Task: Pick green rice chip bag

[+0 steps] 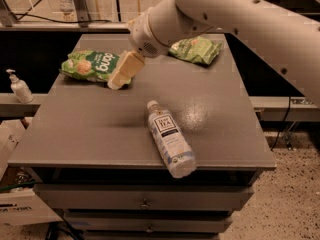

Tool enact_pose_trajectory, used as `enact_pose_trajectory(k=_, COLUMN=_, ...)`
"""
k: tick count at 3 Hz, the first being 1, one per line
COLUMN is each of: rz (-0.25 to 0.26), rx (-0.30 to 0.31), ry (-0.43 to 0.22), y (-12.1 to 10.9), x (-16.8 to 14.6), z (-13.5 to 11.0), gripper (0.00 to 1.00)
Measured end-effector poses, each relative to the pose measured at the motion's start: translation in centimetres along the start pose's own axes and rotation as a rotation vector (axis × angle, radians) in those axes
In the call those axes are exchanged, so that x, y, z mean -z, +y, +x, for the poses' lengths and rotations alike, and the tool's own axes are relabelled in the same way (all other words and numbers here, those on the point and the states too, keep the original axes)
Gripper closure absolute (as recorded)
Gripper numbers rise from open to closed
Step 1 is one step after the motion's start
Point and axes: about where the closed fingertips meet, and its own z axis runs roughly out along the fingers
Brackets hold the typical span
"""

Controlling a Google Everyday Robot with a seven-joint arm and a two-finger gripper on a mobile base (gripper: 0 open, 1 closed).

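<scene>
The green rice chip bag (pixel 91 66) lies flat at the far left of the grey cabinet top (pixel 100 129); it is bright light green with a dark green oval logo and pale round chip pictures. My gripper (pixel 119 79), with cream-coloured fingers pointing down and left, sits at the bag's right edge, well above the surface. The white arm reaches in from the upper right.
A darker olive-green chip bag (pixel 196 49) lies at the back right, partly behind the arm. A clear tea bottle (pixel 170 139) lies on its side near the front edge. A soap dispenser (pixel 19 87) stands on a shelf to the left. Drawers are below.
</scene>
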Motion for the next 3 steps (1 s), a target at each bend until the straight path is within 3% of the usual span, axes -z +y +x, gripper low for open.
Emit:
enact_pose_trajectory(k=1, rz=0.033, rx=-0.038, ry=-0.004, y=-2.3, x=-3.6, z=-1.3, gripper=0.0)
enact_pose_trajectory(k=3, rz=0.071, rx=-0.071, ry=0.089, y=-4.6, x=-10.7, z=-2.1, gripper=0.0)
